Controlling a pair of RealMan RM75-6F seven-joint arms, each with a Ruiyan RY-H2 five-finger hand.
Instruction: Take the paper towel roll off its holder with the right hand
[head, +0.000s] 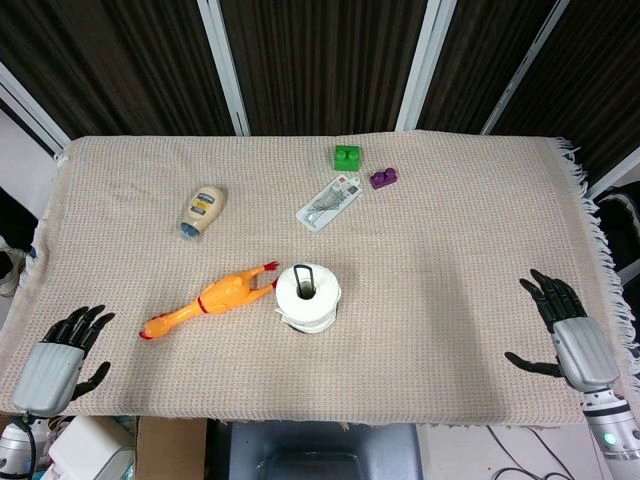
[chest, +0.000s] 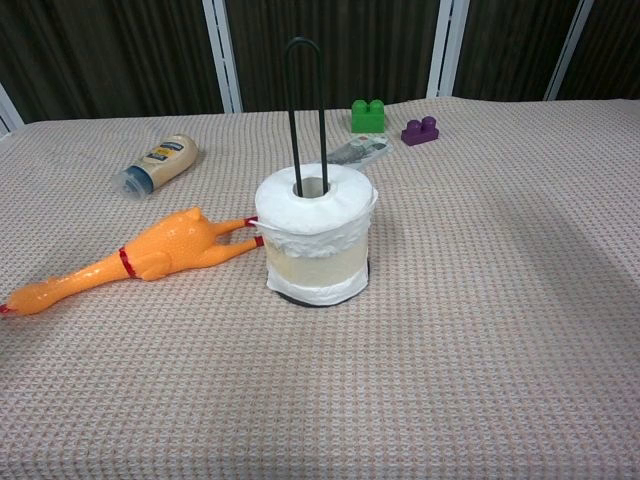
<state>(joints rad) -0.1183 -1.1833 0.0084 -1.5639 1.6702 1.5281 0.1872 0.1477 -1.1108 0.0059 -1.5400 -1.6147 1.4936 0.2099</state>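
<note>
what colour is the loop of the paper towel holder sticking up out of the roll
Black. The holder's loop rises from the white paper towel roll; it shows best in the chest view.

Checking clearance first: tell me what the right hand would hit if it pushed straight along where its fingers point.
Probably nothing: the right hand points up-left across bare cloth, passing well right of the paper towel roll.

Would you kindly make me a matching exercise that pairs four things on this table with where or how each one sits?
Things:
1. paper towel roll
2. rubber chicken
3. green block
4. right robot hand

Places or states:
A. lying on its side, feet next to the roll
B. open, resting at the table's near right edge
C. upright on its holder, around the black wire loop
D. near the far edge, beside a purple block

Pairs: 1-C, 2-A, 3-D, 4-B
</note>
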